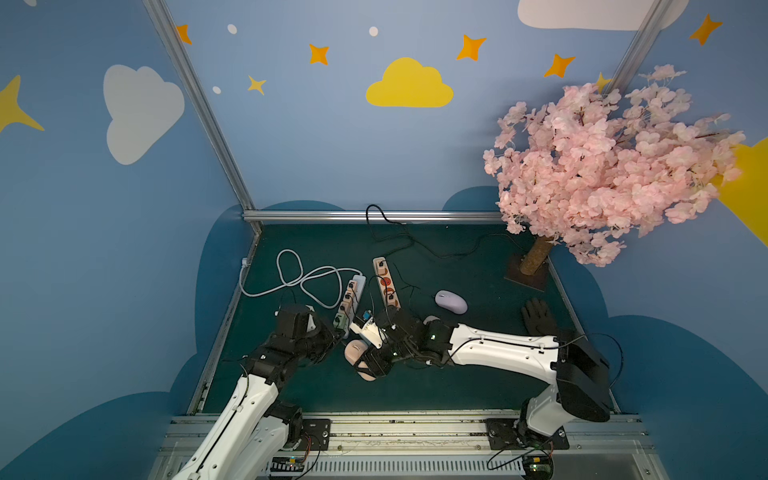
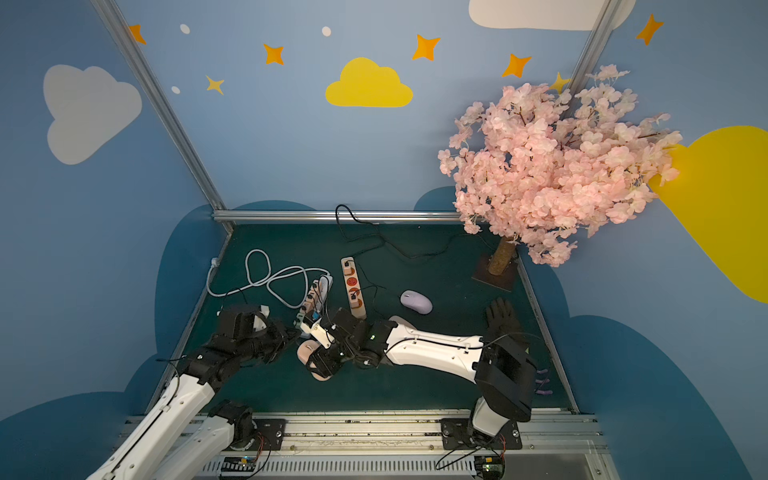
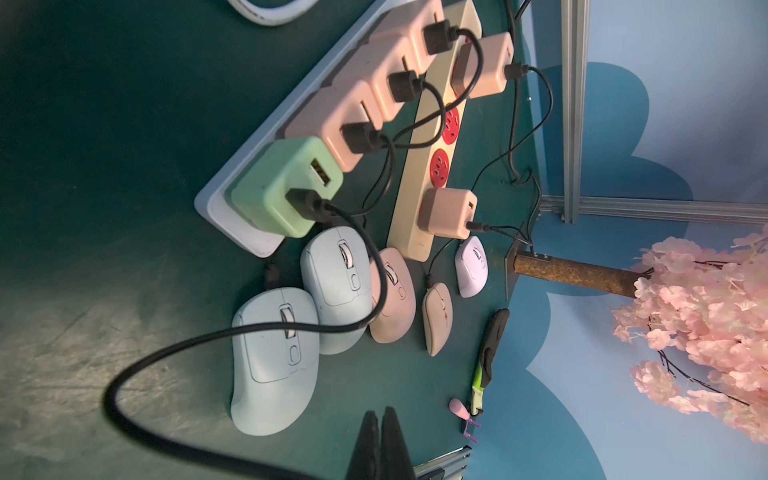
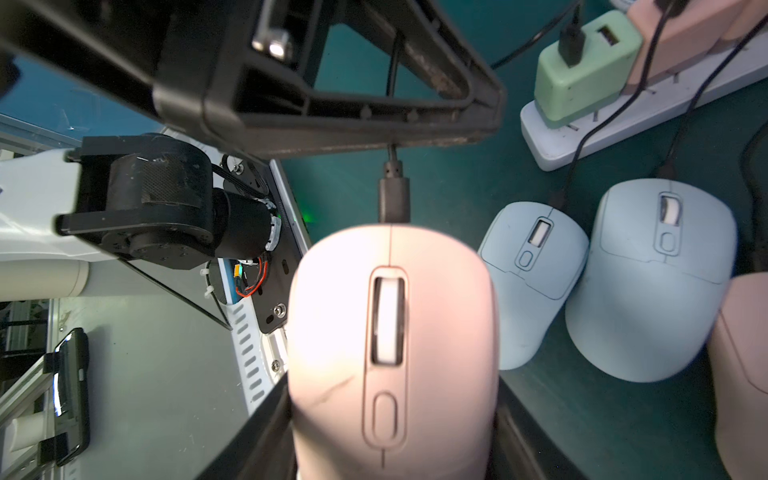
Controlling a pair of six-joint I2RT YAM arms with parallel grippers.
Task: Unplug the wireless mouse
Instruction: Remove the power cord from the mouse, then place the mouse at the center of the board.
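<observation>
My right gripper (image 4: 390, 457) is shut on a pink wireless mouse (image 4: 390, 332), one finger on each of its sides. A black plug (image 4: 394, 199) sits in the mouse's front end. Its black cable (image 3: 249, 332) runs back to the green charger (image 3: 282, 187) on the white power strip (image 3: 232, 199). My left gripper (image 3: 380, 419) is shut; in the right wrist view its black fingers (image 4: 332, 120) close across the cable just behind the plug. In both top views the mouse (image 1: 355, 351) (image 2: 307, 351) sits between the two grippers near the table's front middle.
Two blue mice (image 4: 532, 282) (image 4: 652, 282) lie next to the held mouse, with more pink mice beyond. A beige power strip (image 1: 386, 284), a purple mouse (image 1: 451, 301), a black glove (image 1: 538, 318), a looped white cord (image 1: 291, 274) and a pink blossom tree (image 1: 602, 166) stand further off.
</observation>
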